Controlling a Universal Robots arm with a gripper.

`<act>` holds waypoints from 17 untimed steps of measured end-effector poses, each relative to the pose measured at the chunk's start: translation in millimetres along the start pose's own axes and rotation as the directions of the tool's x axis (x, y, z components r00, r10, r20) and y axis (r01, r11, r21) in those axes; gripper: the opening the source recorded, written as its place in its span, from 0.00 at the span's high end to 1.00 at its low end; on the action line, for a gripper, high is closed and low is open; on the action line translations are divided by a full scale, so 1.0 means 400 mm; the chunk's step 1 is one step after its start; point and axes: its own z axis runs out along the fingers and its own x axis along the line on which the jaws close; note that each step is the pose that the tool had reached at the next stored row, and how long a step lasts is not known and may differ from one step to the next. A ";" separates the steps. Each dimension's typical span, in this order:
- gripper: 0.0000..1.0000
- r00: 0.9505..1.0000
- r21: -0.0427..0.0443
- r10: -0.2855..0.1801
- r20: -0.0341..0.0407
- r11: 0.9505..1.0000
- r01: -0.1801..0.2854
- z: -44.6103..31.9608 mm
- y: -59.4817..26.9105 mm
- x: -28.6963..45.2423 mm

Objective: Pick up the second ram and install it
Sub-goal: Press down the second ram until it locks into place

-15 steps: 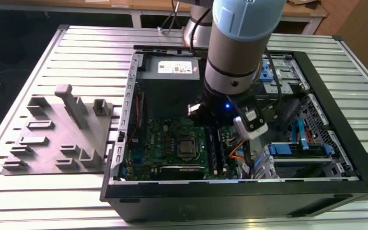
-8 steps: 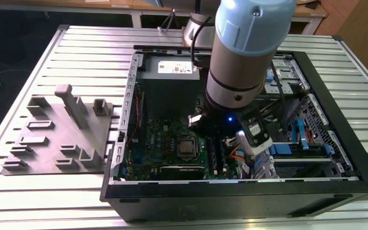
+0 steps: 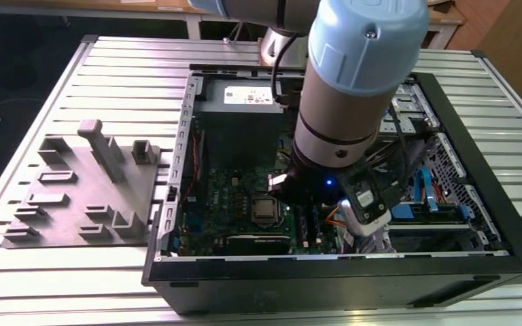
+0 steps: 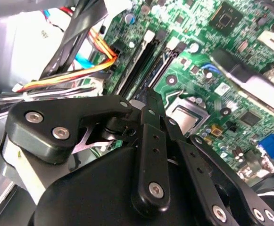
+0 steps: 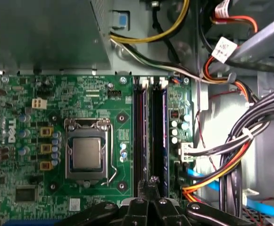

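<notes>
The claw (image 5: 148, 186), fingers pressed together, hovers over the motherboard's (image 5: 103, 108) slots (image 5: 149, 136), cables (image 5: 236, 155) crowding beside.

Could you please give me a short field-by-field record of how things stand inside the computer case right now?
setting: open case on a slatted table; grey tray at the exterior view's left
arm: reaching down into the case
claw: shut, over one end of the slots
ram: two sticks seated in the slots
beside slots: socket on one side, cables on the other
</notes>
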 end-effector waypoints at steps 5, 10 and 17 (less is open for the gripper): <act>0.93 1.000 0.000 0.000 0.000 1.000 0.000 0.012 -0.007 0.000; 0.93 1.000 0.000 0.000 0.000 1.000 0.000 0.017 -0.013 0.000; 0.93 1.000 0.000 0.000 0.000 1.000 0.000 0.032 -0.018 0.001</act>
